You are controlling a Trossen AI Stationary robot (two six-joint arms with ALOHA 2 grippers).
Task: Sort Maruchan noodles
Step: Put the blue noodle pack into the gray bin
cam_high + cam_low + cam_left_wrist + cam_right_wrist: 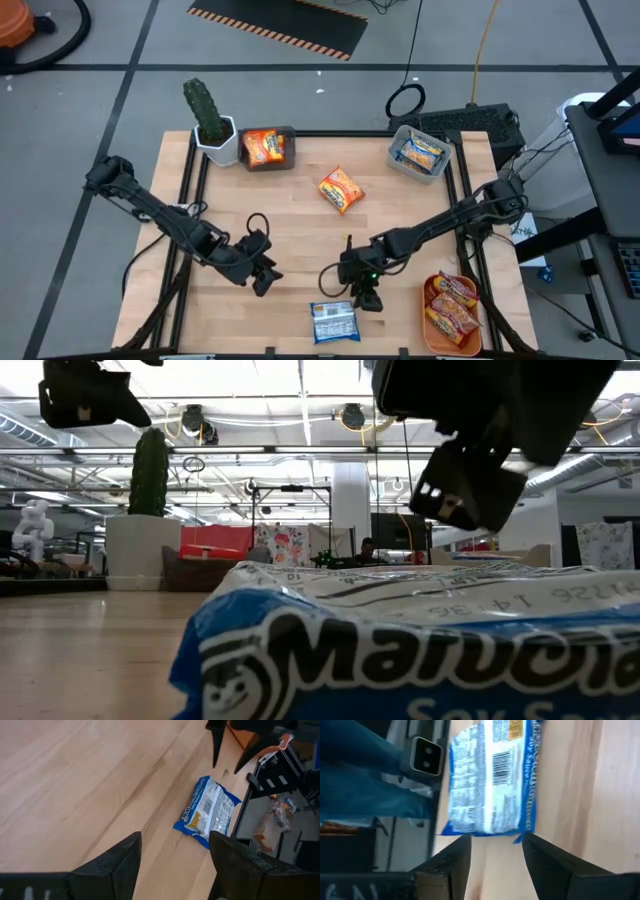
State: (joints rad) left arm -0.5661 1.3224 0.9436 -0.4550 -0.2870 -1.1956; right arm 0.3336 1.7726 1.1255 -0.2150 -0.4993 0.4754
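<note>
A blue-white noodle packet [334,321] lies flat near the table's near edge; it also shows in the left wrist view [207,811], the right wrist view [492,777] and close up in the low view [420,650]. My right gripper [366,297] hovers open just above and on the far side of that packet [495,851]. My left gripper [264,281] is open to the packet's left [175,851], touching nothing. An orange-yellow packet [341,189] lies mid-table. Another orange packet [264,147] sits in the dark bin, a blue one [419,153] in the clear bin, red-brown ones [455,303] in the orange tray.
A potted cactus [210,122] stands at the far left corner beside the dark bin [285,135]. The clear bin [398,165] is at the far right, the orange tray [432,322] at the near right corner. Bare wood lies between the arms and the far bins.
</note>
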